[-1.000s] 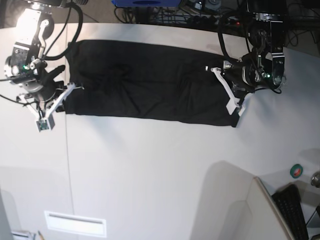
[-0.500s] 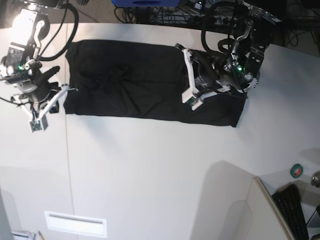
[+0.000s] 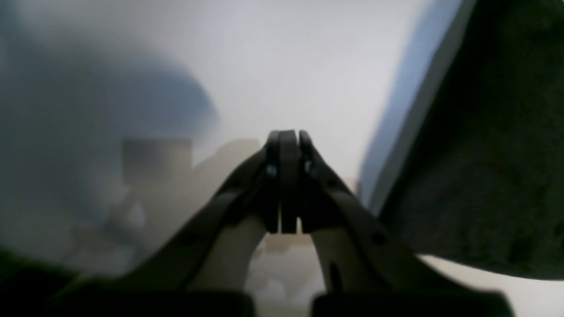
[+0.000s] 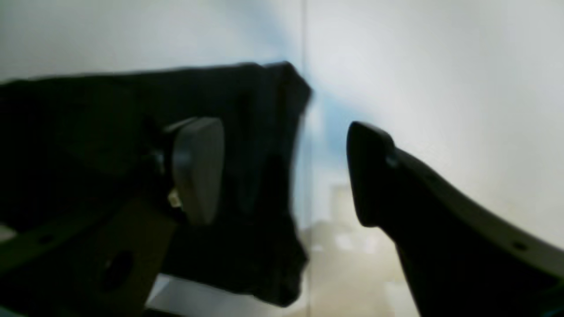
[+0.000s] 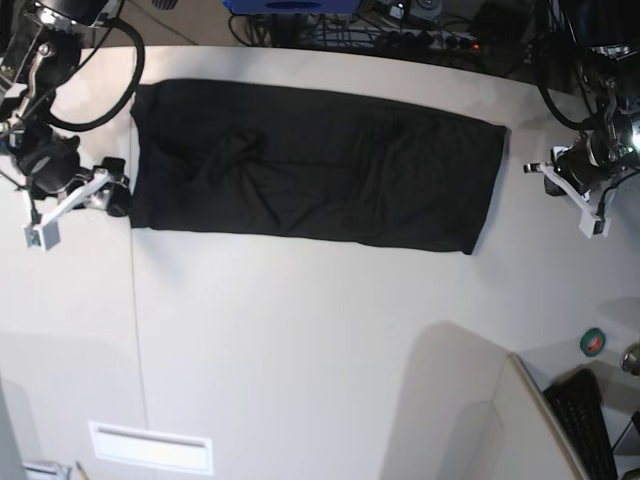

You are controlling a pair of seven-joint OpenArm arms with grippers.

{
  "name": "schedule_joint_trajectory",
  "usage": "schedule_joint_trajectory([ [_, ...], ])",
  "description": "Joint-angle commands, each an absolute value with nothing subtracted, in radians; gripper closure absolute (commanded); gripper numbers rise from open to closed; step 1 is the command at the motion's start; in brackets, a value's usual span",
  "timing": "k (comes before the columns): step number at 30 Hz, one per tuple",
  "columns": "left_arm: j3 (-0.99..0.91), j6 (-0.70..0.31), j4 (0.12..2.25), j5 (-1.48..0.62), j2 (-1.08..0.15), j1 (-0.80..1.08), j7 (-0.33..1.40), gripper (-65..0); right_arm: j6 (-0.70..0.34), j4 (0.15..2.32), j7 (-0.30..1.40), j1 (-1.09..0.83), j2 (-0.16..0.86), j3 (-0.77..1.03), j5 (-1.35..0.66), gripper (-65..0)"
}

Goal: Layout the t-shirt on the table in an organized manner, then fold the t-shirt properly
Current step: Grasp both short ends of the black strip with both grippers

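A big white smooth desk (image 5: 300,330) with a curved far edge fills the base view, crossed near its left side by one thin dark seam line (image 5: 137,330) running front to back. Beyond the far edge lie tangled dark cables (image 5: 400,25) and a blue object (image 5: 290,5). At the near right corner stand a small angled white panel (image 5: 470,420), part of a black keyboard (image 5: 590,420), and a small round green and red item (image 5: 593,343). A flat white rectangular label or slot (image 5: 150,447) sits near the front left. The large plain black soft cloth t-shirt (image 5: 310,170) lies flat on the far half of the desk as a long, wide band, folded lengthwise, with some wrinkles toward its left part; no print shows. The left gripper (image 5: 572,190) hangs over bare desk just beyond the t-shirt's right end, apart from the cloth; in the left wrist view its dark fingers (image 3: 282,176) are pressed together with nothing between them, and the black cloth edge shows to the right. The right gripper (image 5: 75,200) sits at the t-shirt's left end, beside its near corner; in the right wrist view its fingers (image 4: 370,171) are spread wide, with the cloth's corner (image 4: 264,154) showing between them, not pinched.
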State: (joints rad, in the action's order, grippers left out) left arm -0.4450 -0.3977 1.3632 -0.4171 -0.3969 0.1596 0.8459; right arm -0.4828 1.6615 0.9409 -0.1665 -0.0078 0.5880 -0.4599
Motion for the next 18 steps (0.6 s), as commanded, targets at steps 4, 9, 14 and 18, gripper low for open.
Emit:
schedule_joint_trajectory([
  [4, -0.45, -0.4, 1.299, -0.418, -0.404, 0.153, 0.753, 0.0, -0.481, 1.481, 0.937, -0.162, 0.074, 0.59, -0.59, -40.5],
  [9, -0.447, -0.4, 1.244, -0.417, -0.361, 0.15, 0.644, 0.0, -0.567, 1.313, 0.938, -0.16, 0.153, 0.588, -0.773, -40.5],
  [14, -0.337, -0.366, 1.185, -0.349, -0.349, 0.11, 0.588, 0.0, -0.698, 1.185, 0.983, -0.125, 0.165, 0.588, -0.785, -40.5],
  [18, -0.302, -0.338, 1.165, -0.252, -0.309, 0.093, 0.545, 0.0, -0.698, 1.147, 1.035, -0.104, 0.163, 0.588, -0.779, -40.5],
])
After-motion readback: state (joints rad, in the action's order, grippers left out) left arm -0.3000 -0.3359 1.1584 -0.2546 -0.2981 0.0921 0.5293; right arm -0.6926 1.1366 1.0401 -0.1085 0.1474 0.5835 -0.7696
